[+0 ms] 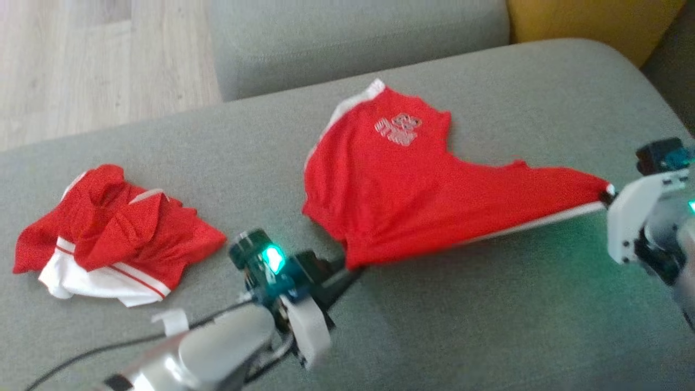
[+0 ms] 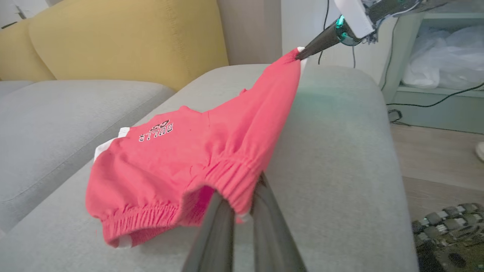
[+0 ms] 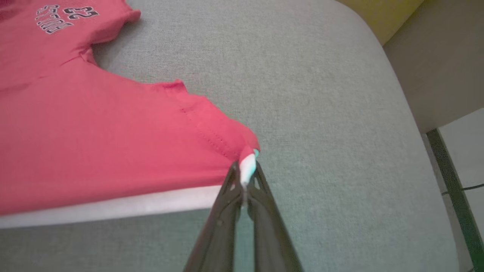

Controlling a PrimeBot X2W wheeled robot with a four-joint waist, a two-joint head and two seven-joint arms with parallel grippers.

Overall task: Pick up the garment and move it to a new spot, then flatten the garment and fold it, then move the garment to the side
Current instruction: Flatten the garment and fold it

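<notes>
The red shorts [image 1: 412, 190] lay spread on the grey sofa cushion [image 1: 488, 326], a little toward 3 o'clock from the middle of the head view. The leg with the printed logo pointed to 12 o'clock. The left end effector [image 1: 347, 269] was closed on the shorts at their 7 o'clock corner. In the left wrist view its two dark fingers pinched the gathered elastic waistband between them. The right end effector [image 1: 608, 193] was closed on the corner at 3 o'clock. In the right wrist view its fingertips met on a bit of white trim at the end of the red cloth. Between the two grips the near edge, with its white stripe, was pulled into a straight, taut line and looked raised off the cushion, while the far part with the logo rested on it.

A second garment [image 1: 114, 233], red with white bands, sat crumpled on the same cushion at 9 o'clock, well apart from the shorts. A yellow cushion [image 1: 592, 21] showed at 1 o'clock and a wooden floor [image 1: 81, 65] at 10 o'clock.
</notes>
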